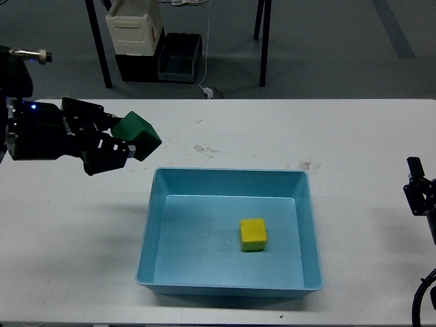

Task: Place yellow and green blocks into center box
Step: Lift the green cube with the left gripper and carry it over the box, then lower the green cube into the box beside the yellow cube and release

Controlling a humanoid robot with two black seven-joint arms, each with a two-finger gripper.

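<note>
Now the left hand [122,141], clamping the dark green cube [137,135] near the tabletop's [354,136] left edge, should clear the light blue plastic tray's [151,225] rim before releasing beside the bright yellow cube [253,234].

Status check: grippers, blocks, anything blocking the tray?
Left gripper shut on green block, held left of the blue tray. Yellow block in tray. Right gripper at edge, unclear. Path clear.
</note>
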